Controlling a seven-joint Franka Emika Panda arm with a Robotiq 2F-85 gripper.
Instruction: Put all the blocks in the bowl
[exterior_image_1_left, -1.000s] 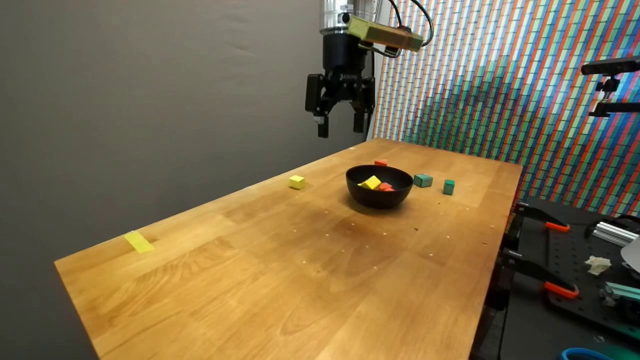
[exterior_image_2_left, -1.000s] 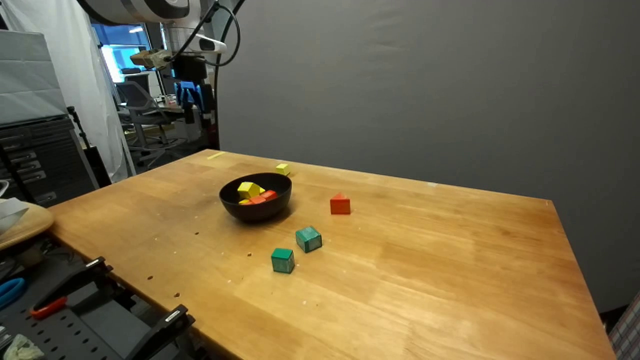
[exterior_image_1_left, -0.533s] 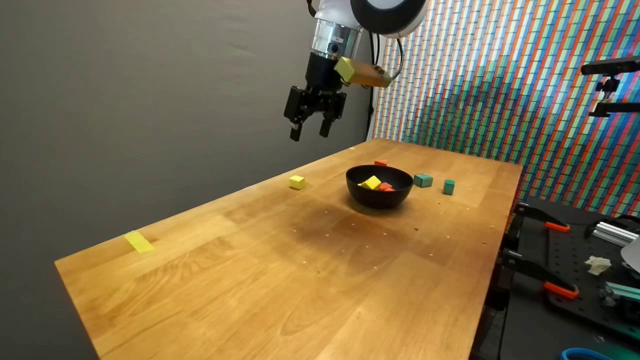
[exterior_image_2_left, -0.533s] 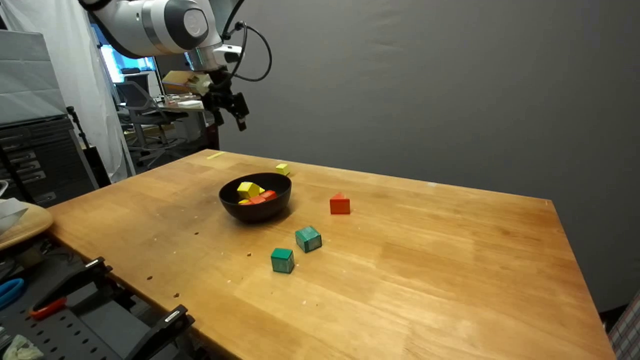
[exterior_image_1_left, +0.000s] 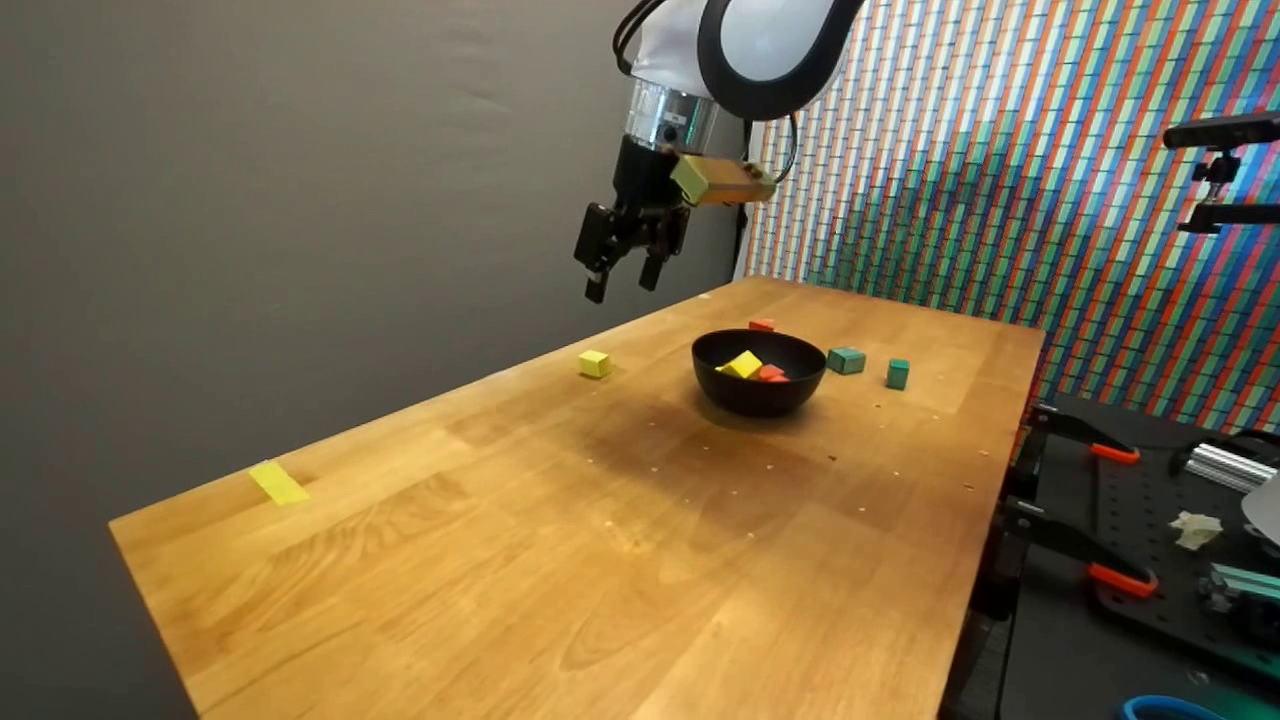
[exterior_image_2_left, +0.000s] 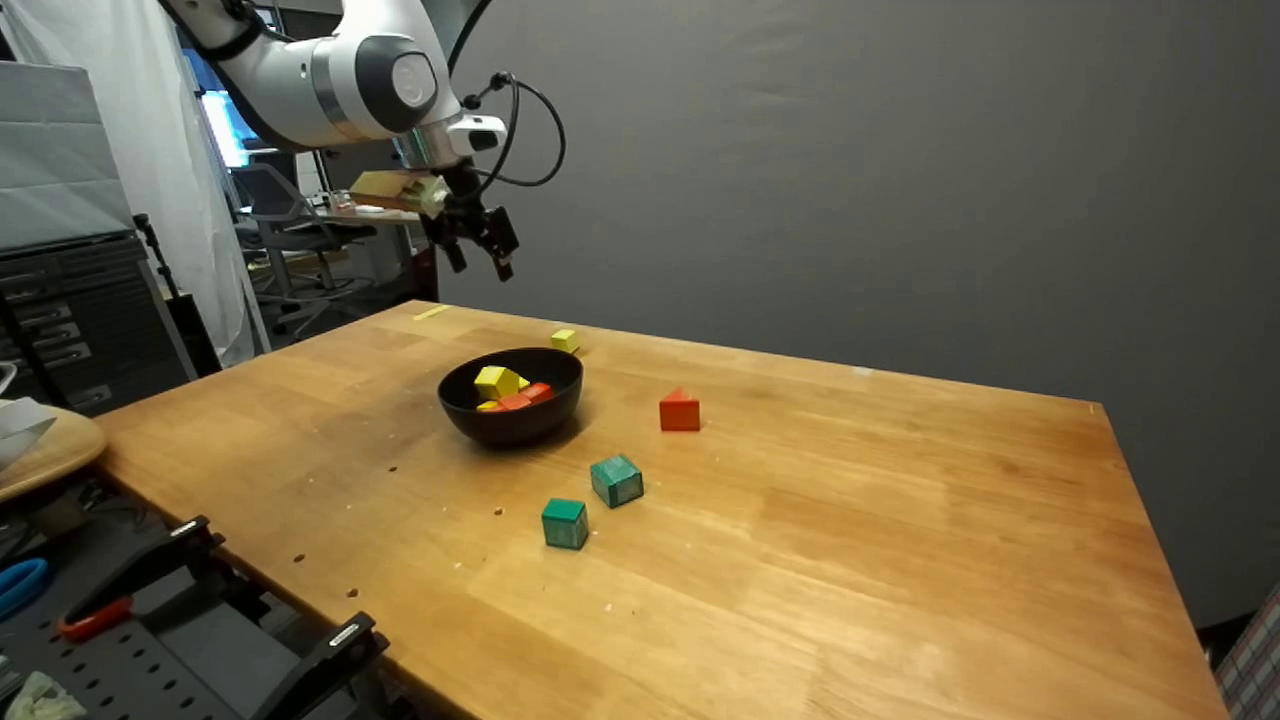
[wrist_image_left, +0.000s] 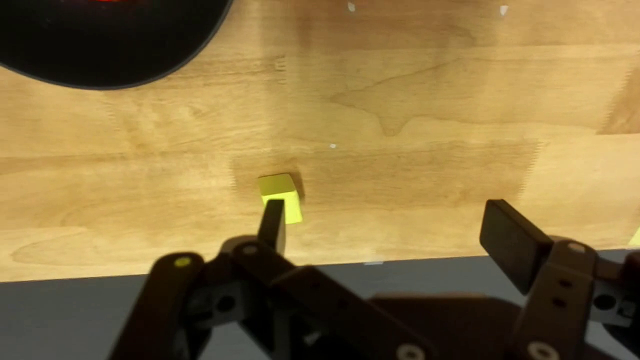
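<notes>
The black fingers (wrist_image_left: 515, 245) are spread wide above the table (exterior_image_1_left: 500, 600), gripping nothing. Lower than them, partly hidden by one fingertip in the wrist view, lies a yellow block (wrist_image_left: 280, 187), box-shaped with flat faces. Also below the fingers stands the round, smooth-walled black bowl (exterior_image_2_left: 508, 430), with yellow blocks (exterior_image_2_left: 496, 382) and red blocks (exterior_image_2_left: 538, 392) heaped inside it. Farther from the fingers than the bowl sit two boxy green blocks (exterior_image_2_left: 617, 482) with patchy, paler sides. A red triangular prism (exterior_image_2_left: 680, 414) rests lower down, well apart from the fingers. The table is wood, its grain swirling and its joins toothed like a comb. On it, well apart from the fingers, lies a flat yellow strip (exterior_image_1_left: 279, 483).
</notes>
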